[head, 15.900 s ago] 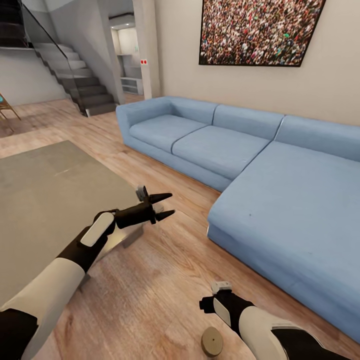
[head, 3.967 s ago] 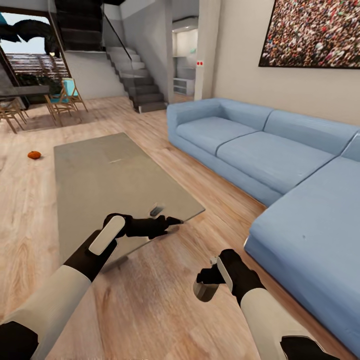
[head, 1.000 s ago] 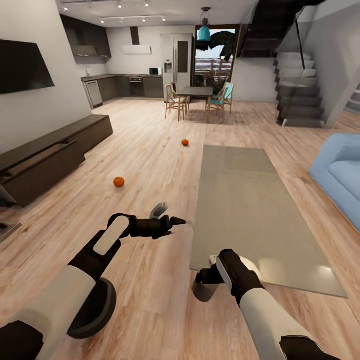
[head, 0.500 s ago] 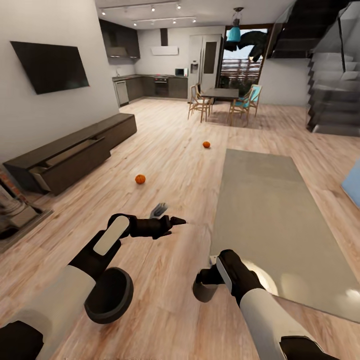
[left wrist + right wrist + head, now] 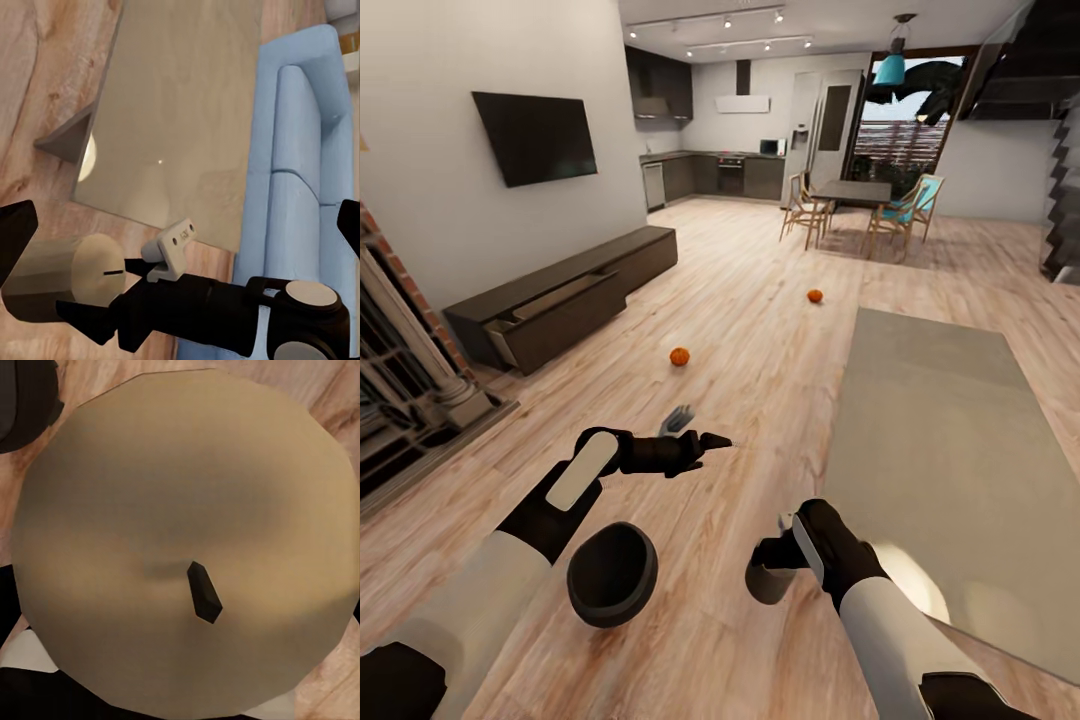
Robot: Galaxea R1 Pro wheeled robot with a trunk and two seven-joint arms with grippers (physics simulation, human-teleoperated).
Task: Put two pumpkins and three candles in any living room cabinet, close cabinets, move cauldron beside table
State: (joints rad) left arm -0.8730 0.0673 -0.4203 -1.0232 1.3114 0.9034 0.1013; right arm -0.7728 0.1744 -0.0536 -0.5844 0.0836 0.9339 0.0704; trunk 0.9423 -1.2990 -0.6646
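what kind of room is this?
Likely an open-plan home living room: wall-mounted black TV, long low dark-brown wooden cabinet, light-blue sofa, with a kitchen and dining table beyond.

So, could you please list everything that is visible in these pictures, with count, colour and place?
pumpkin: two, orange, on the floor; the second farther away
cabinet: one, dark brown, along the TV wall, one drawer open
cauldron: one, black, on the floor under the left arm
candle: one, beige, in the right gripper
table: one, grey glass top, on the right
TV: one, black, on the wall
sofa: one, blue, beside the table
left gripper: one, black, open, empty
right gripper: one, black, shut on the candle
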